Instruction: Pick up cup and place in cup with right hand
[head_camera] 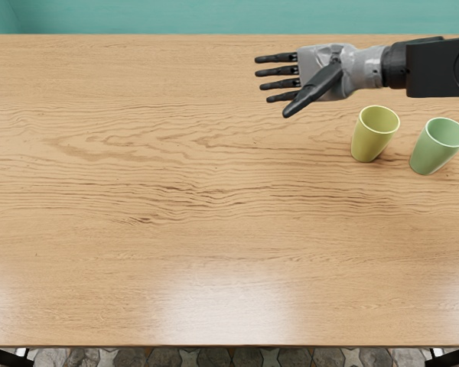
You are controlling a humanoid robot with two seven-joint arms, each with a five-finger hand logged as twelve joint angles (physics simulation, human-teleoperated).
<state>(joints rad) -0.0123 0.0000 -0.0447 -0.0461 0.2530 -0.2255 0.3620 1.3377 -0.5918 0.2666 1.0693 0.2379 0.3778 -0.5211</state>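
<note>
My right hand (284,86) reaches in from the right edge, over the far part of the table, with its fingers spread toward the left and nothing in them. Nearer than the wrist, a yellow-green cup (373,136) stands upright on the table. To its right is a green cup (436,148), also upright with its mouth up. The two cups are apart, and the hand touches neither.
The wooden table (176,183) fills most of the view. Its far edge runs below a teal wall (214,15), and its near edge lies along the bottom above a patterned floor.
</note>
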